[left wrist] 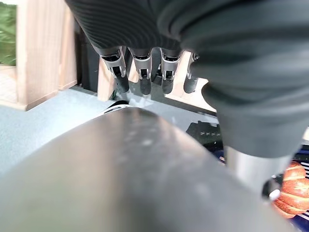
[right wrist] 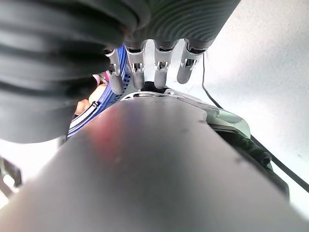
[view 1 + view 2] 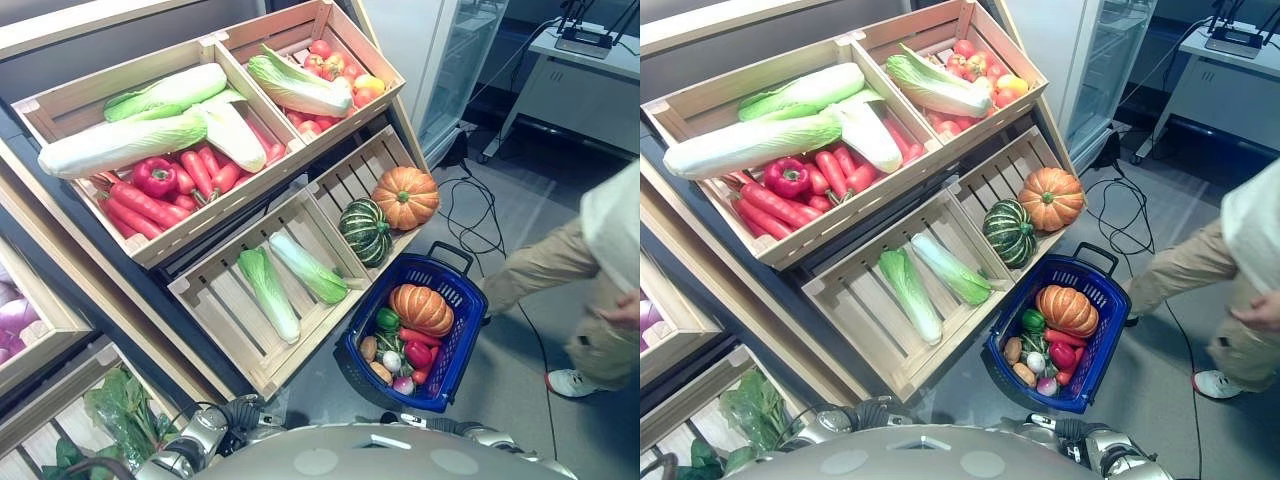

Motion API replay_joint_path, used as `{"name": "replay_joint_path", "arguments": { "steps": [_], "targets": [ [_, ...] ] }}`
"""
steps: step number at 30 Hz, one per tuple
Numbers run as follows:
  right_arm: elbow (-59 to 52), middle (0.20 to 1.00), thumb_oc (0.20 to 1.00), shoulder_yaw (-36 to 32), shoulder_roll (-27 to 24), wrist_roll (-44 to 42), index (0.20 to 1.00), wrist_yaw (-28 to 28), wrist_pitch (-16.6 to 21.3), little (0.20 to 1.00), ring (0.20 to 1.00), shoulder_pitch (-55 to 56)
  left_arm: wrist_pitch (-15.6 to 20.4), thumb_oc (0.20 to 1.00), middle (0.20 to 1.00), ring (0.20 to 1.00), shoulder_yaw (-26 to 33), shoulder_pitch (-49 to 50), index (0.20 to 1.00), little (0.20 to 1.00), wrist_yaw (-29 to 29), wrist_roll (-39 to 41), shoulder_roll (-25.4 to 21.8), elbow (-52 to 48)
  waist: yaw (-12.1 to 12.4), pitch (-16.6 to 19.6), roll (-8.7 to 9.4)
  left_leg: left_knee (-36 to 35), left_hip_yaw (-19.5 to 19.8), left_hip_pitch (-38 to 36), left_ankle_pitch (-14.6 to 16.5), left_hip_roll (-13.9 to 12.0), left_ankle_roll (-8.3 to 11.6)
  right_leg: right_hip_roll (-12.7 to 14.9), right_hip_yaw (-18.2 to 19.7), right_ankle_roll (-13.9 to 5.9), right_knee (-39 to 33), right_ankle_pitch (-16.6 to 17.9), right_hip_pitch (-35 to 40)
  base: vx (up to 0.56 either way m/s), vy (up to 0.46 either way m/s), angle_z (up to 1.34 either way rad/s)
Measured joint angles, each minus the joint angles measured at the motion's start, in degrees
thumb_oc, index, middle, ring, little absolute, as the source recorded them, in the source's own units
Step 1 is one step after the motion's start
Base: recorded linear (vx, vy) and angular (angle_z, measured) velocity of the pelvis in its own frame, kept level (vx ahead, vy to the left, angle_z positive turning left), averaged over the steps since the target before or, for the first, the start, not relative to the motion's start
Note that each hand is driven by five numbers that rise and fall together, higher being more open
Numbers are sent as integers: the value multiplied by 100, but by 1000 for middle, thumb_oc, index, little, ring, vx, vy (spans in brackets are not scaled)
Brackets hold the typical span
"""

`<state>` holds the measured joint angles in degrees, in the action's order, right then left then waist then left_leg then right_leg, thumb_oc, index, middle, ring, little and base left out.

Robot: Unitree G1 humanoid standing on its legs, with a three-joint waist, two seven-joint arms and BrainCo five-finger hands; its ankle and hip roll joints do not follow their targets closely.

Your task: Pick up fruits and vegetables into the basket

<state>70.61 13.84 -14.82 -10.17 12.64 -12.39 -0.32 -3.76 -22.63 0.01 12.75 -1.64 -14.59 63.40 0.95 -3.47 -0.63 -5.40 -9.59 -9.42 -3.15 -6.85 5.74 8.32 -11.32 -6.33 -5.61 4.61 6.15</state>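
Observation:
A blue basket [image 3: 462, 335] stands on the floor below the tilted wooden shelf. It holds an orange pumpkin [image 3: 421, 309], a green pepper [image 3: 387, 319], a red pepper [image 3: 418, 353] and several small vegetables. In the lower right crate lie another orange pumpkin [image 3: 405, 197] and a green striped squash [image 3: 365, 231]. Two long green cabbages [image 3: 268, 292] lie in the crate to its left. My left hand [image 1: 145, 72] hangs with straight fingers and holds nothing. My right hand [image 2: 161, 65] also hangs with straight fingers and is empty, with the basket's blue wall [image 2: 121, 58] just beyond it.
The upper crates hold large cabbages [image 3: 120, 145], carrots [image 3: 140, 205], a red pepper [image 3: 154, 177] and round red fruit [image 3: 335, 65]. Leafy greens [image 3: 120, 410] sit at the lower left. A person [image 3: 600, 260] stands right of the basket. A glass-door cabinet [image 3: 455, 60] and a table [image 3: 590, 70] are behind.

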Motion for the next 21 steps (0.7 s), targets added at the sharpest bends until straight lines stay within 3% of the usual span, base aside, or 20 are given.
{"name": "replay_joint_path", "arguments": {
  "steps": [13,19,21],
  "targets": [
    [-34,1000,1000,-3,-14,-107,1000,1,11,1000,1000,-15,47,1000,1000,1000,62,113,1000,1000,-118,53,-37,-460,59,-114,-25,0,41,77,-3,1,-1,2,-38,5,0,-3,-60,-1,0,1],
    [-56,1000,1000,-8,-43,-227,1000,-19,84,1000,1000,-15,725,1000,1000,1000,62,168,1000,1000,-605,49,-129,-807,62,-185,-65,2,61,101,-11,5,-2,-7,-53,-4,0,17,-64,0,0,0],
    [-74,1000,1000,-10,-65,-331,1000,-82,153,1000,1000,-6,1151,1000,1000,1000,113,197,1000,1000,-1051,50,-219,-1112,73,-242,-91,2,62,101,-12,4,-3,-8,-54,-11,0,13,-64,0,0,0]
  ]
}}
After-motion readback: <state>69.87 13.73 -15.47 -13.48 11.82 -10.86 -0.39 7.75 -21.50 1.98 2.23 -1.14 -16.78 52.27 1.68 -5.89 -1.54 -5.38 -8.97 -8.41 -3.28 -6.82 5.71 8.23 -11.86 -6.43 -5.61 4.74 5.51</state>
